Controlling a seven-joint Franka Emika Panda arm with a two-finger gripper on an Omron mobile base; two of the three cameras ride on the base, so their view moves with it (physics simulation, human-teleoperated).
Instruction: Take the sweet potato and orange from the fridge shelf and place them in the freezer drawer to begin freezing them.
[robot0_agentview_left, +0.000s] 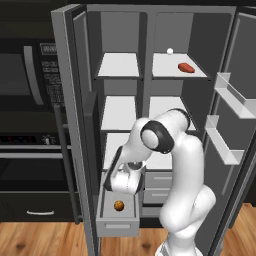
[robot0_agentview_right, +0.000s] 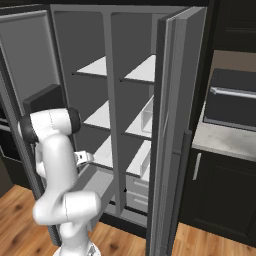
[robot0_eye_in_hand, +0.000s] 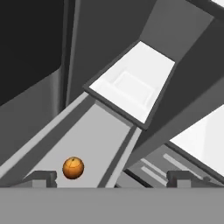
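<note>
Orange in, sweet potato to go
The orange (robot0_agentview_left: 119, 205) lies in the freezer drawer (robot0_agentview_left: 118, 228); the sweet potato (robot0_agentview_left: 186, 67) waits on the top shelf (robot0_agentview_left: 175, 72); the gripper (robot0_eye_in_hand: 112, 179) hangs spread and empty.

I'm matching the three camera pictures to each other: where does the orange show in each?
Left base view: the orange lies in the open freezer drawer, lower centre-left.
Right base view: not seen; the arm covers the drawer.
Hand view: bottom left, on the drawer floor.
Shared landmark: the freezer drawer.
</note>
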